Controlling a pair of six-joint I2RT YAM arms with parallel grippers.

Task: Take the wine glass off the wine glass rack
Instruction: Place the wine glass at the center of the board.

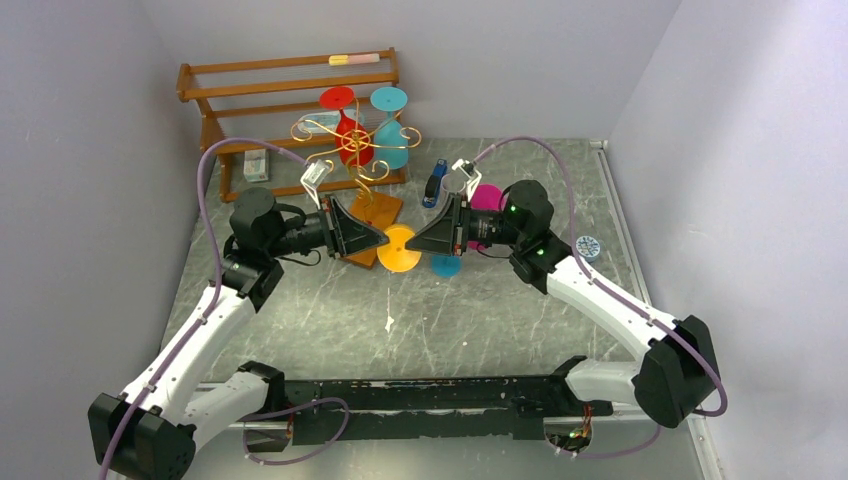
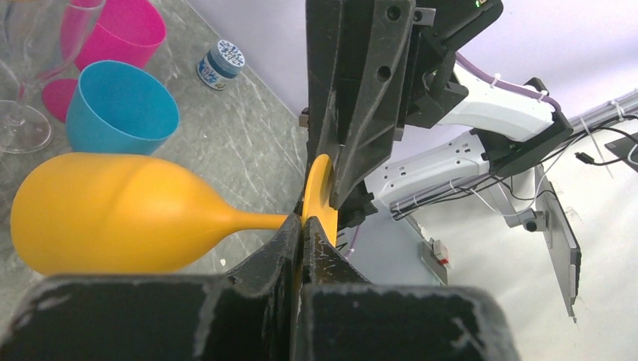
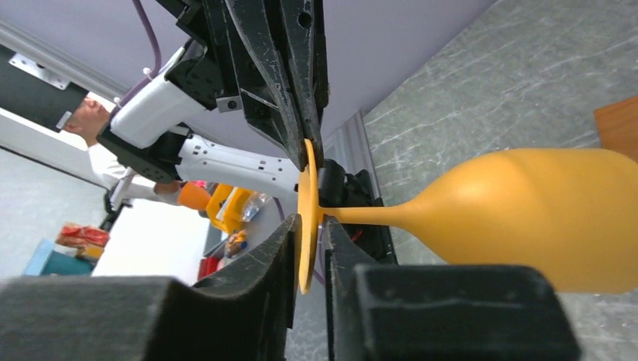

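Note:
A yellow wine glass (image 1: 398, 250) is held off the table between my two grippers, foot up in the top view. My left gripper (image 1: 383, 240) is shut on the rim of its foot; in the left wrist view the jaws (image 2: 302, 226) pinch the disc and the bowl (image 2: 105, 210) points away. My right gripper (image 1: 412, 243) straddles the opposite rim; in the right wrist view (image 3: 310, 226) small gaps show on both sides of the disc, next to the bowl (image 3: 527, 218). The gold wire wine glass rack (image 1: 322, 127) on its orange-brown base (image 1: 380, 208) stands just behind and holds a red glass (image 1: 345, 125) and a teal glass (image 1: 390, 125).
A brown slatted wooden shelf (image 1: 290, 85) stands at the back left. A blue cup (image 2: 120, 109), a pink cup (image 2: 120, 30) and a clear glass (image 2: 22, 75) sit beneath and behind the right gripper. A small blue-lidded jar (image 1: 587, 247) is at the right.

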